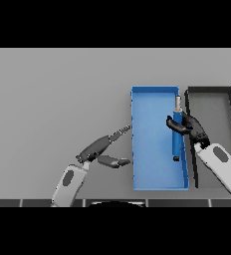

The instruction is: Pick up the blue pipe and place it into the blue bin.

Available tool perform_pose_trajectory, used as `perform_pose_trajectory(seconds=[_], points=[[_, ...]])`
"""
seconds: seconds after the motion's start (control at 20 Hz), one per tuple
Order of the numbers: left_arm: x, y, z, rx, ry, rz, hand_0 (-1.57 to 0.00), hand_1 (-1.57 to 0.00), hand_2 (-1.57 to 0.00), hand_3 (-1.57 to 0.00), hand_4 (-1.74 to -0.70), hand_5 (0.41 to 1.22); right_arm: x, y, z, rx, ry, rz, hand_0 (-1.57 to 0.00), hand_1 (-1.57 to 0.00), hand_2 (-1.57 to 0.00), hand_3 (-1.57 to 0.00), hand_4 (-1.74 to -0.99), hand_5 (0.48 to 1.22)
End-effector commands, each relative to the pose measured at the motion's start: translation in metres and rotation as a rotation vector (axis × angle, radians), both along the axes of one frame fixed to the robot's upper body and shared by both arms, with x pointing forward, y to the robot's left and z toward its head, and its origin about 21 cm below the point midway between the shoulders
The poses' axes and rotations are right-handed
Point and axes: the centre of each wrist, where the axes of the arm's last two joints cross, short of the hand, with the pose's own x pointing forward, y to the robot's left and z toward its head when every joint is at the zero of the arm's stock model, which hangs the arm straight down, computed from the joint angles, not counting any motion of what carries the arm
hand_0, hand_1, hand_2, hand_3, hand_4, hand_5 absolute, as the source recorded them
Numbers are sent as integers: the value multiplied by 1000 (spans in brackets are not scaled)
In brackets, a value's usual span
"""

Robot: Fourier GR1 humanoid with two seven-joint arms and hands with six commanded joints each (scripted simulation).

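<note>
Now your right hand (191,127) has its fingers curled round the blue pipe (176,134) over the blue bin's (152,144) right side, while your left hand (100,147) rests open just left of it.

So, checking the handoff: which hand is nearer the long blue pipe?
Right. The right hand is curled round the long blue pipe over the blue bin; the left hand hangs open outside the bin's left wall.
</note>
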Motion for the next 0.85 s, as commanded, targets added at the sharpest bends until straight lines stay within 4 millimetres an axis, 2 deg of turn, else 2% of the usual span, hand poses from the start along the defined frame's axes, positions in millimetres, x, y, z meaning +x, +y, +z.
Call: perform_pose_trajectory(seconds=[0.0, 0.35, 0.65, 0.8], points=[[0, -1, 0, 3, 2, 1, 1, 1, 1, 1, -885, 426, -1, 0, -2, -3, 10, 3, -100, -91, -91, -53, -1071, 868], [1, 2, -3, 11, 9, 12, 1, 1, 1, 1, -888, 429, 0, 3, -2, -83, 62, 40, -20, -18, -18, -10, -1033, 696], [2, -5, -2, 7, -4, 8, 1, 1, 1, 1, -885, 431, 1, 8, -2, -91, 78, 60, -6, -5, -5, -3, -1022, 658], [-1, 0, -4, 4, -7, 1, 1, 1, 1, 1, -885, 431, 0, 8, -2, -89, 79, 62, -6, -5, -5, -3, -1022, 643]])
